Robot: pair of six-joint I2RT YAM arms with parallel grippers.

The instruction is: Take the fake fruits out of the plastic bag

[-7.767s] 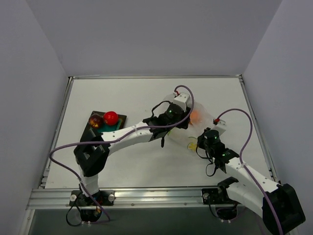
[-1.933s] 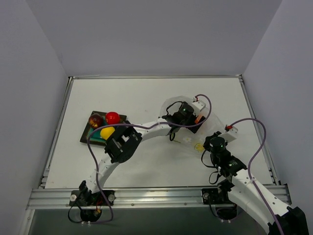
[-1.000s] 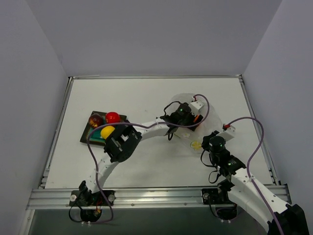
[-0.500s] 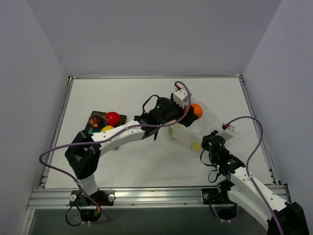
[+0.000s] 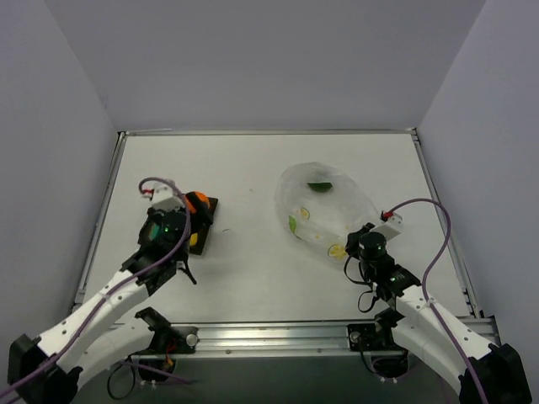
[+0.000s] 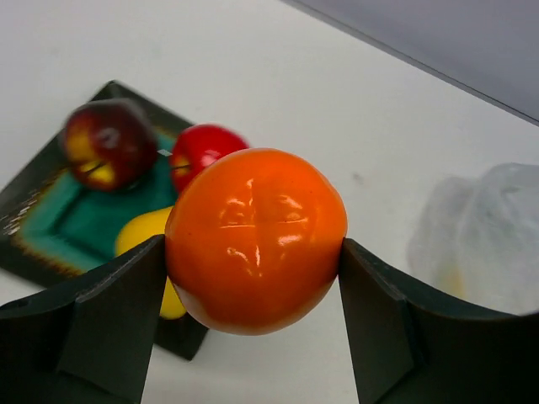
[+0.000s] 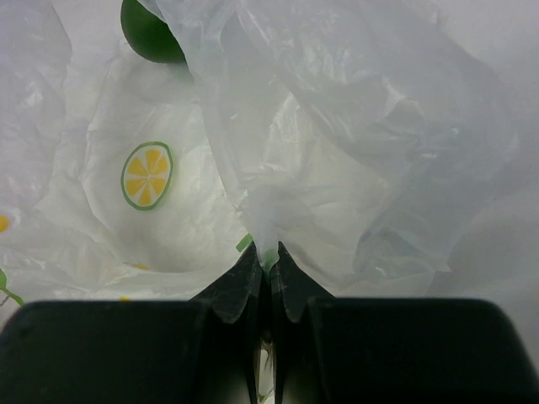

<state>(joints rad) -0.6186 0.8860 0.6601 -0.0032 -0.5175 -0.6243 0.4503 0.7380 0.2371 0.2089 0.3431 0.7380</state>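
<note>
My left gripper (image 5: 194, 212) is shut on a glossy orange fruit (image 5: 199, 200) and holds it high above the dark tray (image 5: 208, 220). In the left wrist view the orange fruit (image 6: 255, 227) fills the gap between my fingers (image 6: 109, 328). Below it on the tray (image 6: 59, 223) lie a red ball (image 6: 202, 150), a dark red-brown ball (image 6: 109, 143) and a yellow fruit (image 6: 141, 240). The clear plastic bag (image 5: 324, 210) lies right of centre with a green ball (image 5: 320, 186) inside. My right gripper (image 5: 360, 252) is shut on the bag's film (image 7: 269, 227); the green ball (image 7: 150, 34) shows beyond.
A lemon-slice print (image 7: 146, 174) shows on the bag film. The table's raised rim (image 5: 109, 202) runs close to the tray's left side. The bag also shows blurred at the right of the left wrist view (image 6: 488, 236).
My left arm has pulled out of the bag and swung far left with the orange fruit, ending over the tray. The bag has settled flatter. My right gripper still pinches the bag's film.
</note>
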